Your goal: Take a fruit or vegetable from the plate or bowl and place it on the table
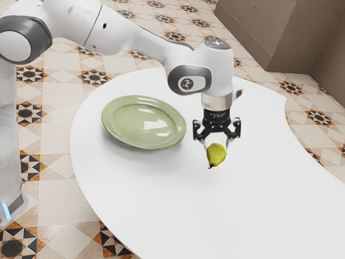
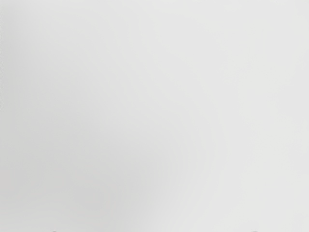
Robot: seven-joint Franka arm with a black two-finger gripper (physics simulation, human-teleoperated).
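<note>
Black gripper [image 1: 217, 144] is over the white table [image 1: 242, 199], shut on a yellow-green pear [image 1: 216, 154] in the exterior view. One finger stands at each side of the pear's upper part, and its dark stem end points downward. The gap between pear and table is hard to judge. The green plate [image 1: 126, 121] lies to the exterior view's left of the pear, with nothing on it. In the wrist view the pale table surface [image 2: 159, 96] spreads beneath my hand, with a soft shadow on it.
The table's curved edge [image 1: 81, 186] runs along the exterior view's left side. Beyond the table are a patterned tile floor [image 1: 94, 77] and a brown wall block [image 1: 269, 32]. My arm reaches across above the plate's far side.
</note>
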